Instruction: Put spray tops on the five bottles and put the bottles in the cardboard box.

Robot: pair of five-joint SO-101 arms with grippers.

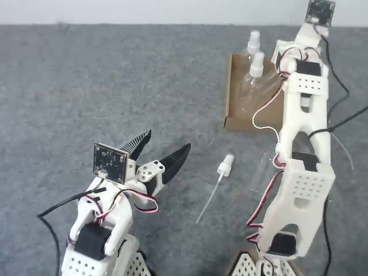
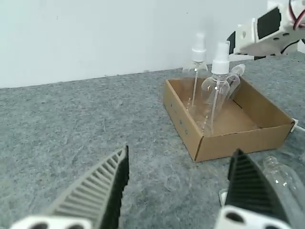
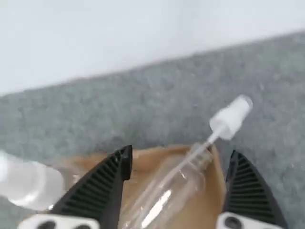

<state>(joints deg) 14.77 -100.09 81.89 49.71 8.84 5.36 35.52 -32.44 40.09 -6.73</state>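
While your left gripper (image 1: 169,139) sits over the middle of the grey surface (image 1: 115,86), its black ribbed jaws are spread wide with nothing between them. To its right, a loose spray top (image 1: 226,167) lies flat on the surface, its thin tube trailing back toward the front edge.

Beside that top, partly under your right arm (image 1: 305,172), an uncapped clear bottle (image 2: 280,172) lies on its side, near the front wall of the cardboard box (image 2: 238,140). The box rests toward the far right corner of the surface, open side up.

Inside the box, two capped bottles (image 2: 215,88) stand upright near its far left corner, one just behind the other, their white sprayers rising above the cardboard walls. A third bottle (image 3: 167,191), also fitted with a sprayer, lies tilted in the box to their right, its white head pointing toward the far edge.

Your right gripper (image 3: 181,152) hangs over the box with that tilted bottle between its fingers. The jaws stand apart on either side of the bottle and are not pinching it.
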